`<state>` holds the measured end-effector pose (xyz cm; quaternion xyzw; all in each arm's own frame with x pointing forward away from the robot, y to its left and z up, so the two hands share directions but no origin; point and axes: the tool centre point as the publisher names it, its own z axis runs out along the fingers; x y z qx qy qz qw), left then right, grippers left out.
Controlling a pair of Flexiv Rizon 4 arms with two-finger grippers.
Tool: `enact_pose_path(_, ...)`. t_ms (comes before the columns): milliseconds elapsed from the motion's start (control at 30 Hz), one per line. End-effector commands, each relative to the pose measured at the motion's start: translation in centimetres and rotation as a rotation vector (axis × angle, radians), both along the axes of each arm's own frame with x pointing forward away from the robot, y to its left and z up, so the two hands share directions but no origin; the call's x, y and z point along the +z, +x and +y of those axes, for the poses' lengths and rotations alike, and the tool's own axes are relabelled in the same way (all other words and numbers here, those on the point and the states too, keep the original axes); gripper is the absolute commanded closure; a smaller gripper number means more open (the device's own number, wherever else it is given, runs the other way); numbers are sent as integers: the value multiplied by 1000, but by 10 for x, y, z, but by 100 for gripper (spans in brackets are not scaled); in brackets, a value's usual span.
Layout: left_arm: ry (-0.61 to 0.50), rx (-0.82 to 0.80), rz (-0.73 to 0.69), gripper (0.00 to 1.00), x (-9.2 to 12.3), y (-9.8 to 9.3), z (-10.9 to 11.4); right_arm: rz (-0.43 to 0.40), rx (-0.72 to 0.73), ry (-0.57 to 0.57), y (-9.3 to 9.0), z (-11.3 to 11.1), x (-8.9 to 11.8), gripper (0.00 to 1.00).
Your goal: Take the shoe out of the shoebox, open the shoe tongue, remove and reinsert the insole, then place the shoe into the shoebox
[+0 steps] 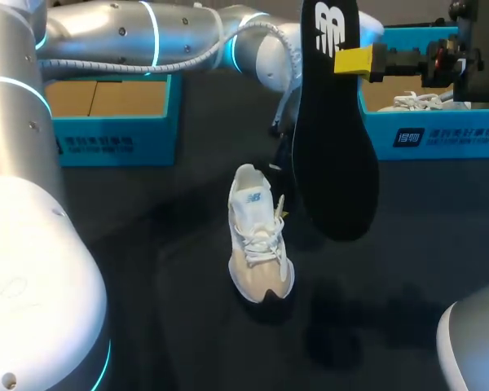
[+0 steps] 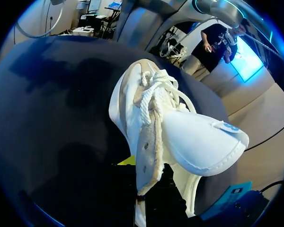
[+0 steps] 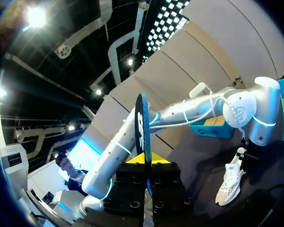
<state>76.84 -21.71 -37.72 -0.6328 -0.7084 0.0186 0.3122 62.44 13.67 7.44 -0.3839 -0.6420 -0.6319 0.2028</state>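
**Insole out and held high, shoe on the table**

The shoe stands on its sole near the middle of the table, outside both boxes, its tan toe toward the robot and its heel toward the far side. Its white laces are loosely crossed. The padded tongue lies back toward the heel, over the opening.

The black insole is out of the shoe. It hangs in the air above and to the right of it, long axis nearly upright and broad face toward the head camera. The right gripper is clamped on it near its upper end. In the right wrist view the insole is edge-on, with a yellow tip pressed on each face.

The left arm comes across from the left and bends down behind the insole. The left gripper appears to sit right at the shoe's collar, beside the tongue. It is mostly hidden by the shoe in its own view and by the insole from above, but it seems to have hold of the shoe.

The left box, blue with a brown inside, stands at the far left. The right box, also blue, stands at the far right with a second shoe in it.
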Motion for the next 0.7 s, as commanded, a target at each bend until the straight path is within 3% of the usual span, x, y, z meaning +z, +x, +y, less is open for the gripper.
enact_pose_path(33,7,-3,11,100,-9,-1,-2,3,2,-4,4,4,1,100)
enact_pose_path(233,11,-4,27,100,-12,-4,-4,3,2,-4,4,4,1,100)
enact_pose_path(333,2,0,42,29,-7,-6,-3,3,2,-4,4,4,1,100)
enact_pose_path(400,-8,-2,42,0,-1,-6,-3,3,2,-4,4,4,1,100)
enact_pose_path(700,-85,-3,0,0,31,-1,-3,3,2,-4,4,4,1,100)
